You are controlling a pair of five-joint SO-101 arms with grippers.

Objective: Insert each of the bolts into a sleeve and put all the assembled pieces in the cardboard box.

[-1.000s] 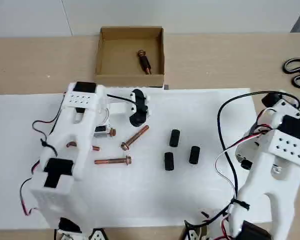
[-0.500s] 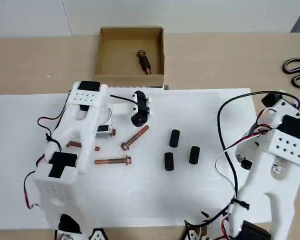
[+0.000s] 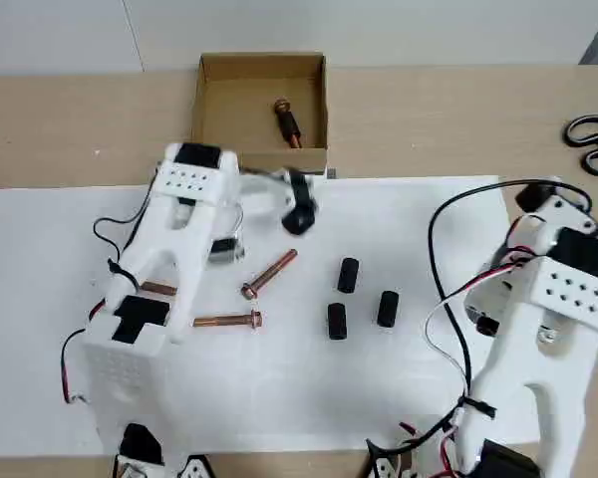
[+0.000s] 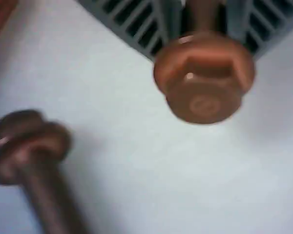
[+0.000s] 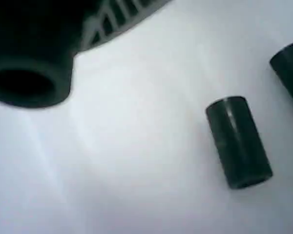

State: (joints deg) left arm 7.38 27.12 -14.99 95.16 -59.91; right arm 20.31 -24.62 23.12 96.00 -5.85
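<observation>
Holding a stiff, likely slick bolt point(image 4: 203, 80) by its shank in the left end effector point(image 4: 203, 12), a light sleeve point(image 5: 29, 78) in the right end effector point(image 5: 49, 29)

cardboard box point(image 3: 211, 110): sitting open-topped beyond the bolts.
assembled piece point(image 3: 288, 121): lying inside the box, by its right wall.
slanting bolt point(image 3: 270, 274): lying flat, copper.
level bolt point(image 3: 226, 321): lying just nearer, head pointing right.
sleeves point(image 3: 348, 275): three black cylinders, lying clustered right of the bolts.
clamped bolt point(image 4: 203, 78): showing its flanged head end-on.
clamped sleeve point(image 5: 29, 80): showing its open bore.
</observation>
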